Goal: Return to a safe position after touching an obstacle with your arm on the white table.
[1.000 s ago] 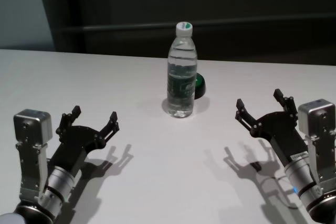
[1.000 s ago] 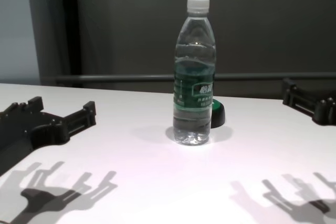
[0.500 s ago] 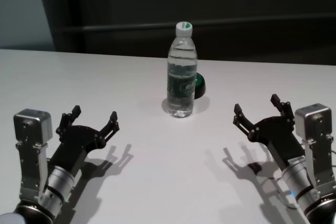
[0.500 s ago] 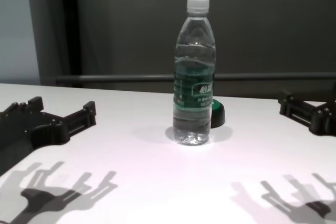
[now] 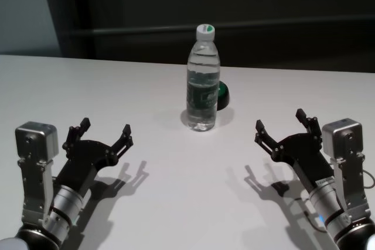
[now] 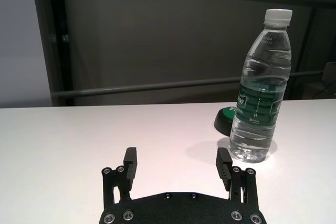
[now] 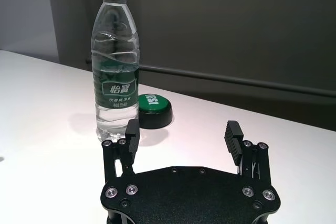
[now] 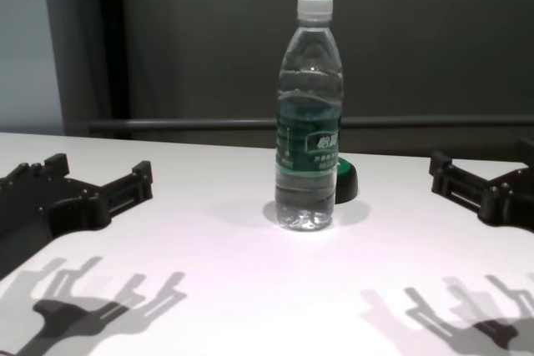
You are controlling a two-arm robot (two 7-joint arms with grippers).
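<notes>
A clear water bottle [image 5: 203, 84] stands upright near the middle of the white table [image 5: 176, 203], a low green-and-black round object [image 5: 223, 96] just behind it. The left end effector [image 5: 104, 134] and right end effector [image 5: 282, 127] hover low over the table on either side, well apart from the bottle, each with fingers spread apart and holding nothing.

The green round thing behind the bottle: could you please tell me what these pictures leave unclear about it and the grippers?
- Green round thing: partly hidden by the bottle in head, chest and left wrist views; its white lettering is too small to read.
- Right gripper: cut off by the chest view's edge.
- Left gripper: jaws open; whether it touches the white table is unclear.
</notes>
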